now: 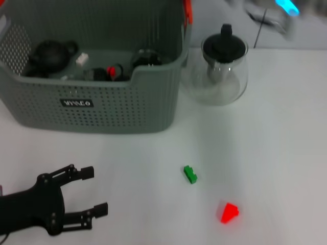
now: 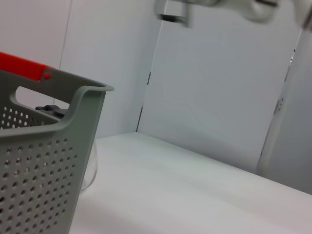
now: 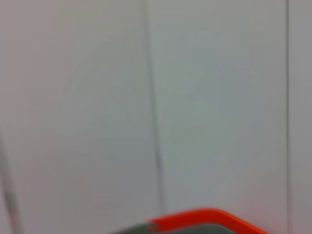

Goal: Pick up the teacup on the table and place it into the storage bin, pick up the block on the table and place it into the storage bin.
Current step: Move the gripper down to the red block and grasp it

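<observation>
Small green plastic block [image 1: 190, 174] on the white tabletop [image 1: 276, 153], in front of the grey perforated storage bin [image 1: 102, 109] — left end effector [image 1: 96, 191], fingers apart, lies nearer; right end effector unseen.

Most of what shows here is a pale grey panelled wall [image 3: 195, 97], with a thin dark vertical seam [image 3: 152, 107] running down it and a fainter seam near one edge. Low in the picture the curved orange-red handle piece [image 3: 204, 214] of the grey plastic storage bin [image 3: 141, 229] peeks up, blurred.
</observation>
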`<action>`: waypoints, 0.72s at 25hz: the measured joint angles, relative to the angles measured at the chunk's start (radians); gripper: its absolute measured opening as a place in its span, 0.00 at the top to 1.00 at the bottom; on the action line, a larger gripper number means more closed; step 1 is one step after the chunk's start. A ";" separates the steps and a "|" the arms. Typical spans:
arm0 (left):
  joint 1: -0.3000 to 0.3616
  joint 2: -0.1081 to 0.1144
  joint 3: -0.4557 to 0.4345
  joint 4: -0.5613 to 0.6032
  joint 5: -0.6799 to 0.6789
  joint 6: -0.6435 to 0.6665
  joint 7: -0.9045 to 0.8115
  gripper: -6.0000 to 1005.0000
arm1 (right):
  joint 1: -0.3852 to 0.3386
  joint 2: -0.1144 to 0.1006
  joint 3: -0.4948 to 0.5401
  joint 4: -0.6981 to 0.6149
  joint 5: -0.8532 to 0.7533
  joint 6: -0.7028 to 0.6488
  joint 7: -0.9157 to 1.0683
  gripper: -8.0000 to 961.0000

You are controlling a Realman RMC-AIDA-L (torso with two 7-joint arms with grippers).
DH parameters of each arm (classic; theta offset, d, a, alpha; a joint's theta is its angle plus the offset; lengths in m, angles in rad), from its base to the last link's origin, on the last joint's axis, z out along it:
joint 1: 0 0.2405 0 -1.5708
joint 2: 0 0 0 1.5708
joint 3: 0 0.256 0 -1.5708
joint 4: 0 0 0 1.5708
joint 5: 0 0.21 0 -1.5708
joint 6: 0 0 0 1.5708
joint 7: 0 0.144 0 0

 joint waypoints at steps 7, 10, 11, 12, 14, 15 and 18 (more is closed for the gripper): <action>0.004 0.005 -0.002 0.004 0.002 -0.001 -0.001 0.08 | -0.316 -0.042 0.024 -0.273 -0.107 -0.441 0.044 0.14; 0.001 0.005 -0.002 0.004 0.002 -0.003 -0.002 0.08 | -0.354 -0.029 0.025 -0.403 -0.297 -0.565 0.146 0.07; 0.001 0.005 -0.003 0.004 0.002 -0.005 -0.002 0.08 | -0.352 -0.025 0.026 -0.430 -0.350 -0.600 0.173 0.07; 0.000 0.005 -0.002 0.003 0.002 -0.005 -0.002 0.08 | -0.342 -0.022 0.027 -0.448 -0.395 -0.629 0.199 0.07; 0.003 0.004 -0.003 0.002 0.002 -0.006 -0.002 0.08 | -0.308 -0.019 0.029 -0.452 -0.465 -0.676 0.258 0.07; 0.003 0.004 -0.003 0.002 0.002 -0.006 -0.002 0.08 | -0.287 -0.018 0.028 -0.450 -0.502 -0.693 0.299 0.06; 0.009 0.002 -0.003 0.002 0.002 -0.009 -0.002 0.08 | -0.234 -0.005 0.019 -0.444 -0.632 -0.710 0.404 0.25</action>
